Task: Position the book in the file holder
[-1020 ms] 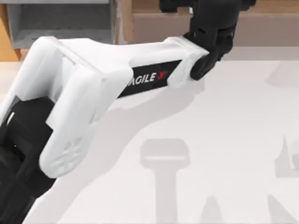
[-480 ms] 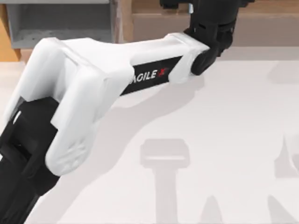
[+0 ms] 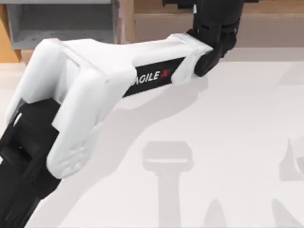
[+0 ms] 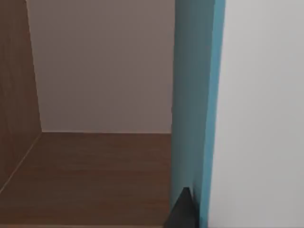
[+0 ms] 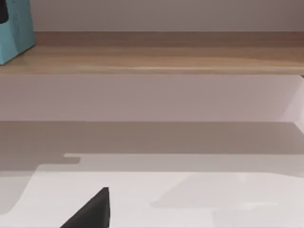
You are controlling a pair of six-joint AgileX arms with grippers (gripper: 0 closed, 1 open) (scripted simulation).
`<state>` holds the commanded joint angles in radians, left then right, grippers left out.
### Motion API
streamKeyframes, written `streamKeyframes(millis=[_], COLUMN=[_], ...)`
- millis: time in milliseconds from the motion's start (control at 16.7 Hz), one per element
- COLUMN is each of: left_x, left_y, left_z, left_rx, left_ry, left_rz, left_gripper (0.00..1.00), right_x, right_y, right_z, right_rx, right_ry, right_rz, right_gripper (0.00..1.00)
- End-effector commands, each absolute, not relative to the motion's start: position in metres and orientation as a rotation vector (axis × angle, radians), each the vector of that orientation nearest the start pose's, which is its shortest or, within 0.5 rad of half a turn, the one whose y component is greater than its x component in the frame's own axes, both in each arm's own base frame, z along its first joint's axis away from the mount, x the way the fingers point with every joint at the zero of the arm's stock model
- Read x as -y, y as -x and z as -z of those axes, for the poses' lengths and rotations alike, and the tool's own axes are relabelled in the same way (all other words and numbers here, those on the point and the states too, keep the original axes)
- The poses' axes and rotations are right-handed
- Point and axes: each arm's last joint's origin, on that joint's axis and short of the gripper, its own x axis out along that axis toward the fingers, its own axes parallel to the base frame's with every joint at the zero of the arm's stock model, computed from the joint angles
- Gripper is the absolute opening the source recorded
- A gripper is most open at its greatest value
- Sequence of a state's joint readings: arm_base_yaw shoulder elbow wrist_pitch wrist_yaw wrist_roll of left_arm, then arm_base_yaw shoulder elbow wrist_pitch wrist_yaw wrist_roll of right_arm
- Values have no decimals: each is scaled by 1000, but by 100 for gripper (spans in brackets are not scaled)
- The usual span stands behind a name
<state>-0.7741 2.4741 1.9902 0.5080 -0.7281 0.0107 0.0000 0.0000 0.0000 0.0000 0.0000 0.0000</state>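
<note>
Holding the book (image 4: 192, 109) upright, the left claw (image 4: 183, 211) (over brown shelf (image 4: 95, 175)).

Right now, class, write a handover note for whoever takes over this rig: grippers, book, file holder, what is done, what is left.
Left gripper: shut on the flat light teal-blue book, held upright at the long brown wooden shelf.
Right gripper: parked low over the white table, facing that shelf.
Grey-walled boxy file holder: top view's far left; book not in it.
Done: book gripped.
Left: carry it to the holder, release.
</note>
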Motion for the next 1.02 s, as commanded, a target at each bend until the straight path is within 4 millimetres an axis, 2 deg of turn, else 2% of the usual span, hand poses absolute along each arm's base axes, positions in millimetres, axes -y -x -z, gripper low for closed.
streamKeyframes(millis=[180,240,720,1020], left_x=[377,377,379,379], left_y=[-426,-426,-425,-425], left_z=[-204,-204,-205,-219], left_rx=[11,11,12,12], left_ry=[13,13,13,13], left_rz=[17,17,21,21], left_gripper=[2,0,0,0], right_x=[1,1,1,1], right_y=[-106,-106,-106,-106], right_z=[-160,-160,-160,-160], right_rx=[0,0,0,0], right_ry=[0,0,0,0], right_rz=[0,0,0,0], right_gripper=[100,100,100,100])
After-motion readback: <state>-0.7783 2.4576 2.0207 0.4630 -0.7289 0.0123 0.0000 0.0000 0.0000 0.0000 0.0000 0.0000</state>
